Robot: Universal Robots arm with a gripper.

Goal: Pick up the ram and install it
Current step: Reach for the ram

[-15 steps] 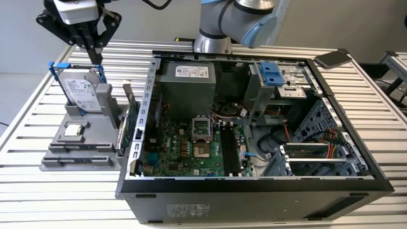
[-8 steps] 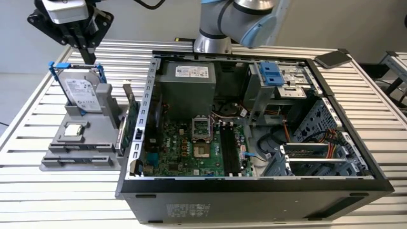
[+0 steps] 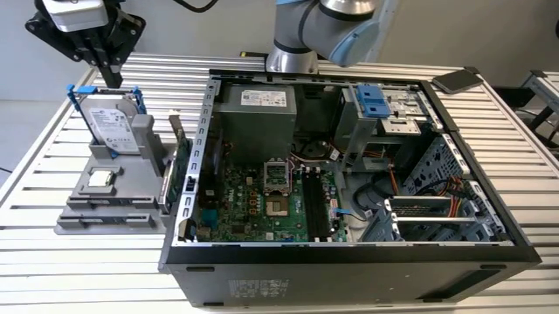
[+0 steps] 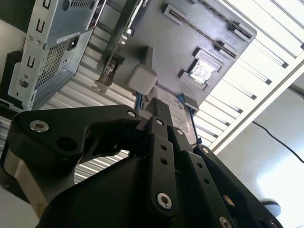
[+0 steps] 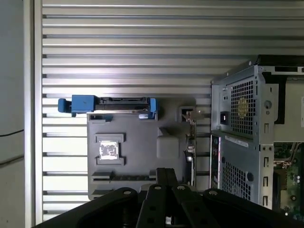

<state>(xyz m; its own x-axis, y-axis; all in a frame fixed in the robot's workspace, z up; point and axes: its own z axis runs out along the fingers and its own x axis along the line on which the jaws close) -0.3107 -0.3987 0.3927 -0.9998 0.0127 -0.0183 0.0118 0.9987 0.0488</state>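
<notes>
The ram (image 4: 205, 24) shows in the second wrist view as a thin dark strip set on edge in a long slot at the far end of the grey holder (image 3: 83, 226). In the exterior view that slot (image 3: 109, 221) is at the holder's near end. My gripper (image 3: 114, 81) hangs high at the exterior view's left, over the back of the holder, well away from the ram. Its black fingers (image 5: 162, 175) are together with nothing between them. The black motherboard slots (image 3: 315, 204) lie inside the open computer case (image 3: 349, 256).
On the holder stand a hard drive (image 3: 114, 127) in a blue bracket (image 5: 109, 103), a small silver processor chip (image 5: 108, 150) and a green expansion card (image 3: 179, 176) against the case side. A slatted metal table (image 3: 52, 261) carries everything. A dark flat object (image 3: 457, 81) lies at the back right.
</notes>
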